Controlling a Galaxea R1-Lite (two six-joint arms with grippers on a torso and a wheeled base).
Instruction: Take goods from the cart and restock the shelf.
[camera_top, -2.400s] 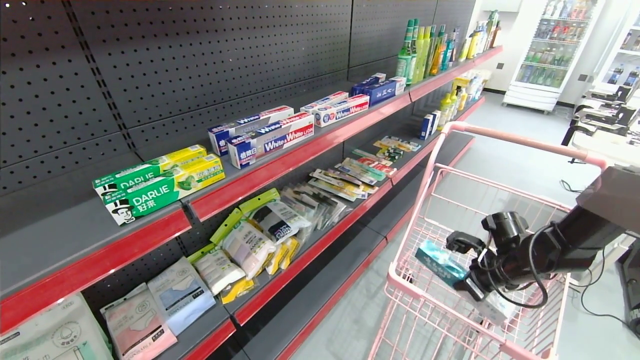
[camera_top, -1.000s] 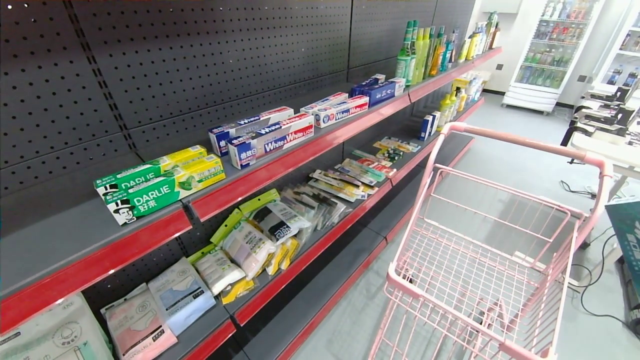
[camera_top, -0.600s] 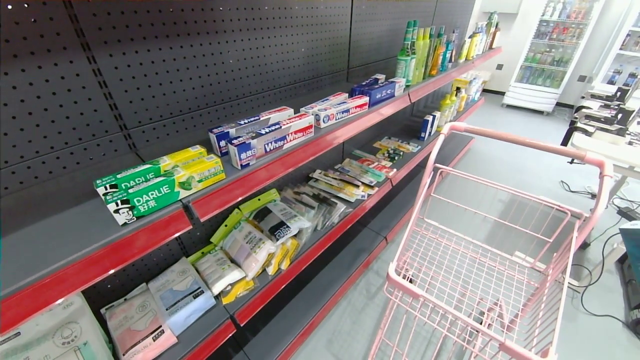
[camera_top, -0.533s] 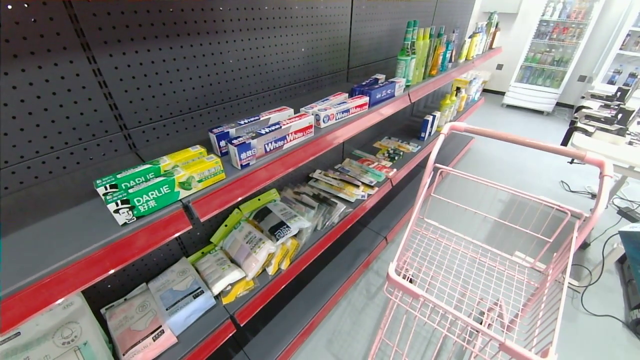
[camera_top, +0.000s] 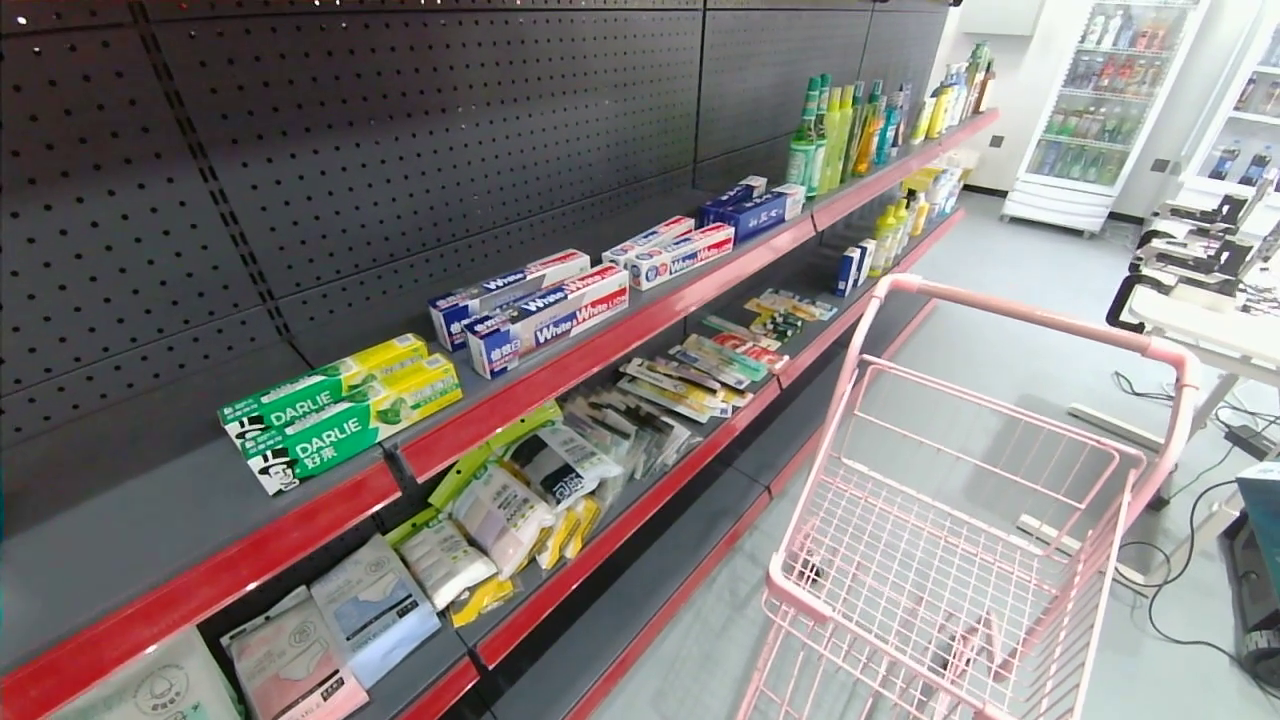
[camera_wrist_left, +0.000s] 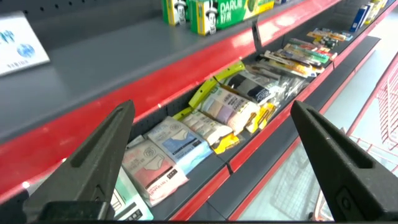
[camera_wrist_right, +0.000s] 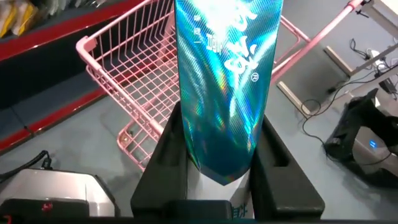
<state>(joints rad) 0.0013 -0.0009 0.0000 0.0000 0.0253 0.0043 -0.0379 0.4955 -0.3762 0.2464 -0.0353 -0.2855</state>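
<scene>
My right gripper is shut on a long teal box with a shimmering face, held upright above the floor beside the pink cart. In the head view a strip of the teal box shows at the far right edge, to the right of the pink cart. My left gripper is open with nothing between its fingers, in front of the shelf's lower tier of packets. The red-edged shelf carries green toothpaste boxes and blue-and-white toothpaste boxes.
Bare grey shelf board lies left of the green boxes. Bottles stand farther along the top tier. Toothbrush packs lie on the tier below. A glass-door fridge and cables are behind and beside the cart.
The right arm lifted the teal box out of the cart and drew it off to the right edge. The head camera has since shifted, so the whole scene sits lower.
</scene>
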